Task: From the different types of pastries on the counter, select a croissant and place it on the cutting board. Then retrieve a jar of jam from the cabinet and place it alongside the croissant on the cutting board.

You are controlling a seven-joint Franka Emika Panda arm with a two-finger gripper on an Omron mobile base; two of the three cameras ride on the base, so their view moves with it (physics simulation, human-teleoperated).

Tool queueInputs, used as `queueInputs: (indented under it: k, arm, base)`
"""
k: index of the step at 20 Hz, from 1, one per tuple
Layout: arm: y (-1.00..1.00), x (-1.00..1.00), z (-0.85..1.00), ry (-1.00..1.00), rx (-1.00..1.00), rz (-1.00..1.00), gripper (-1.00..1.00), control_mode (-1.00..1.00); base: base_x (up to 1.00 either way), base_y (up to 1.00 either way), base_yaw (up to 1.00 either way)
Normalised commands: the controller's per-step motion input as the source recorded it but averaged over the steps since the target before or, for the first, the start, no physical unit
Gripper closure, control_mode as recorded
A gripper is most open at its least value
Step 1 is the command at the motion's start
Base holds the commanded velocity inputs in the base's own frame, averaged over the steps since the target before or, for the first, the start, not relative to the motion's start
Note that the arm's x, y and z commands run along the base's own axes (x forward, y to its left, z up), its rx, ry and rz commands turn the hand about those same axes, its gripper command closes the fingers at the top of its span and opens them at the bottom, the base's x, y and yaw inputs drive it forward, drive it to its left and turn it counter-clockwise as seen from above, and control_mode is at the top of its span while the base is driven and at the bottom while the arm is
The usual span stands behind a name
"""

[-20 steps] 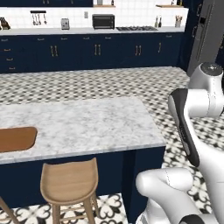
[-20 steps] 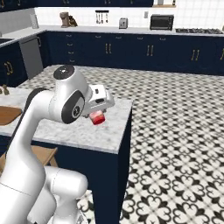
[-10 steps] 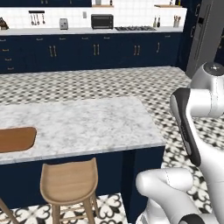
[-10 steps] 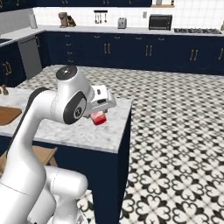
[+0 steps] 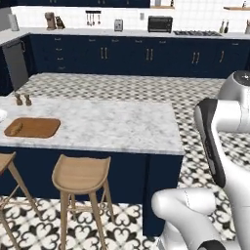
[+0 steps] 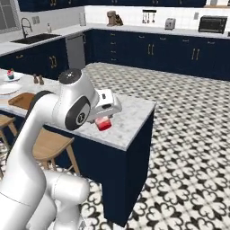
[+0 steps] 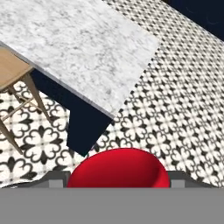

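In the hand view the red-lidded jam jar (image 7: 118, 168) fills the bottom centre, a dark finger pad at each side, so the jaws look clamped on it; in the right base view the gripper (image 6: 106, 117) holds it at centre frame over the floor short of the marble island (image 6: 128, 117); compared with a second ago both base views have swung wholesale, so the base has driven, and the cutting board (image 5: 32, 127) now lies at mid left of the left base view, with a small brown piece, likely the croissant (image 5: 16, 129), on its left end; the carry is not closing in yet; the board remains well apart from the jar; beyond, at upper left of the right base view, a cupcake (image 6: 10, 74) sits on a plate.
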Motion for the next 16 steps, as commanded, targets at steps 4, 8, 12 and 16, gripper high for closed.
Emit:
queueInputs:
  k: [4, 8, 12, 16]
  arm:
    - [0.0, 0.0, 0.0, 0.0, 0.0, 0.0, 1.0, 1.0]
    - [0.0, 0.0, 0.0, 0.0, 0.0, 0.0, 1.0, 1.0]
    - [0.0, 0.0, 0.0, 0.0, 0.0, 0.0, 1.0, 1.0]
    - [0.0, 0.0, 0.0, 0.0, 0.0, 0.0, 1.0, 1.0]
  base:
    - [-0.41, 0.58, 0.1]
    - [-0.48, 0.82, -0.06]
    - [0.0, 1.0, -0.13]
    - [0.27, 1.0, -0.21]
